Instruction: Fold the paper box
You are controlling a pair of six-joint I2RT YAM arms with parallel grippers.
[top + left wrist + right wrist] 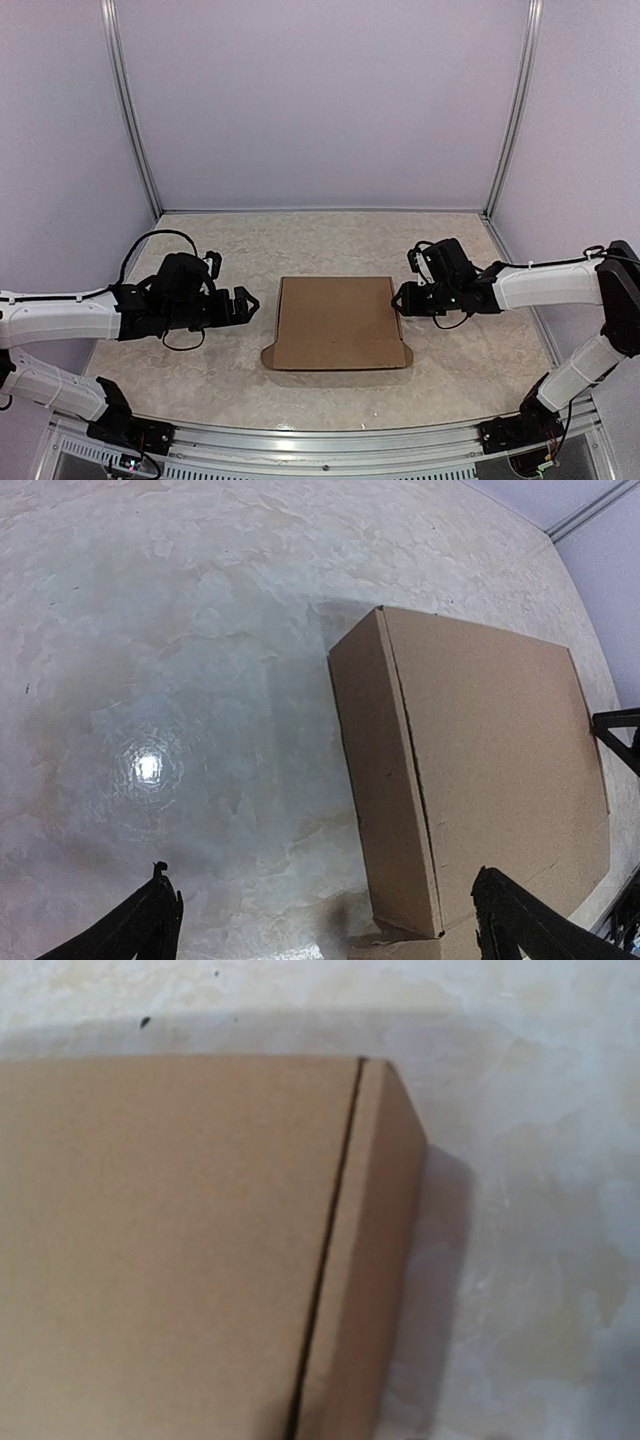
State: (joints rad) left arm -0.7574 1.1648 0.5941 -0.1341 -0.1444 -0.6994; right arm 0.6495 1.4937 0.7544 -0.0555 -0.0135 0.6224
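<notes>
Top external: left claw wide, beside paper box.

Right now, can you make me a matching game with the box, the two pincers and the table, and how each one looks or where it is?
Things:
1. box
2. left pincer
3. right pincer
4. table

Looks or places:
A. wide open, apart from the box
B. brown, lying in the middle
C. pale and marbled
D. at the box's right edge

Pairs: 1-B, 2-A, 3-D, 4-C
</notes>
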